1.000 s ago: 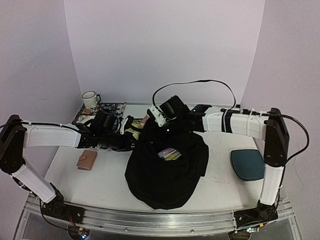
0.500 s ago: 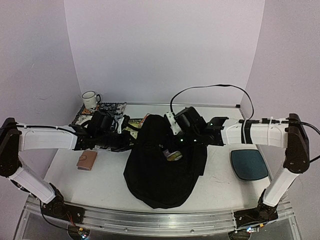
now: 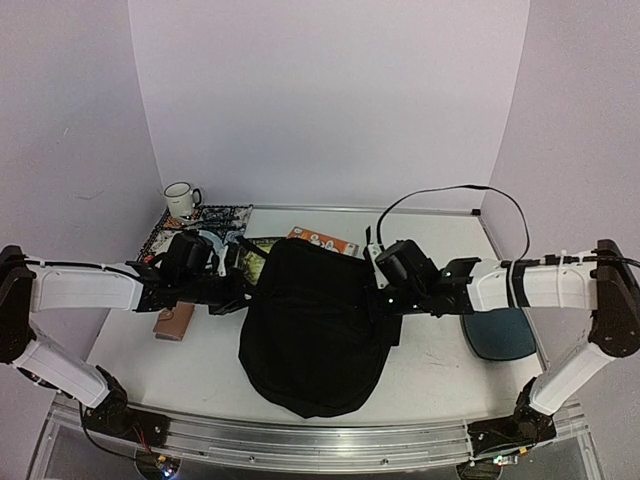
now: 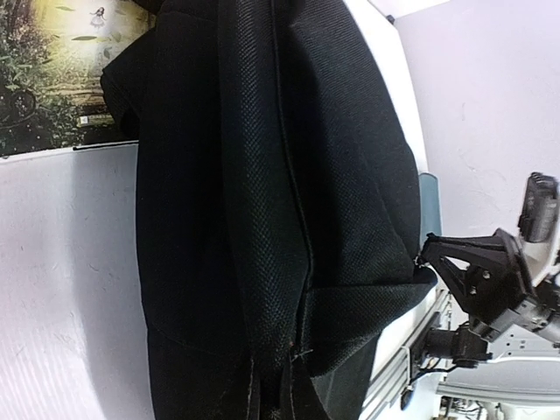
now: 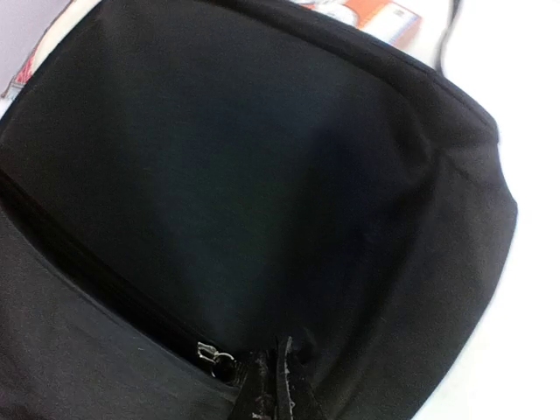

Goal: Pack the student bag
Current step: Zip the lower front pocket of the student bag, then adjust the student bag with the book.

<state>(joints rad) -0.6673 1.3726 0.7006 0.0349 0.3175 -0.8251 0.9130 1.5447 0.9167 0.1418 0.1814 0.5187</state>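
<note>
Logging student bag: soft, floppy fabric, I'd pinch its zipper seam; left gripper and right gripper both closed at its sides, hold unconfirmed.

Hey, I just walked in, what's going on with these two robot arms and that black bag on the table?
Two arms are working on the student bag, which lies in the middle of the table. The left claw is shut at the bag's left edge. The right claw is shut at its right edge, close to a zipper pull. From above the bag looks closed over, with nothing inside showing. A pink wallet, an orange book, a white mug and a teal pad lie outside it.
</note>
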